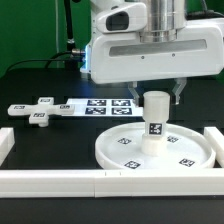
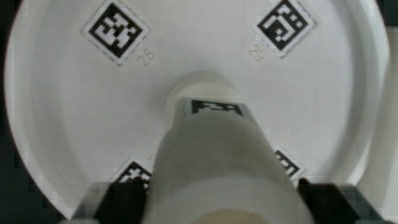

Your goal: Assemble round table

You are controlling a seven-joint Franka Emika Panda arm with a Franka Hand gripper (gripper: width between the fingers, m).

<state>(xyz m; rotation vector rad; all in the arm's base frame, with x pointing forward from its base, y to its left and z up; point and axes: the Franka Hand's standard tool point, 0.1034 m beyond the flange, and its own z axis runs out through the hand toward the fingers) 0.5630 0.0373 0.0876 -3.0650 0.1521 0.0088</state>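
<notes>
the round disc (image 1: 110, 150) lies flat on the black worktop (image 1: 40, 85), close to the worktop edge nearest the exterior camera and toward the corner at the exterior view's right. it touches or nearly touches the white rail (image 1: 60, 180) that runs along this edge. the thick post (image 1: 155, 115) stands upright on the middle of the disc and carries one square black-and-white tag on its side. the tool (image 1: 156, 97) hangs directly over the post. its two fingers (image 1: 133, 92) are spread apart, one on each side of the post top, and they grip it. in the wrist view the post (image 2: 217, 150) rises between the dark pads (image 2: 125, 188), and the disc (image 2: 196, 50) shows square tags (image 2: 116, 30) with patterns only. the cross-shaped piece (image 1: 40, 110) lies flat toward the edge at the exterior view's left, just beside the marker board (image 1: 100, 104).
</notes>
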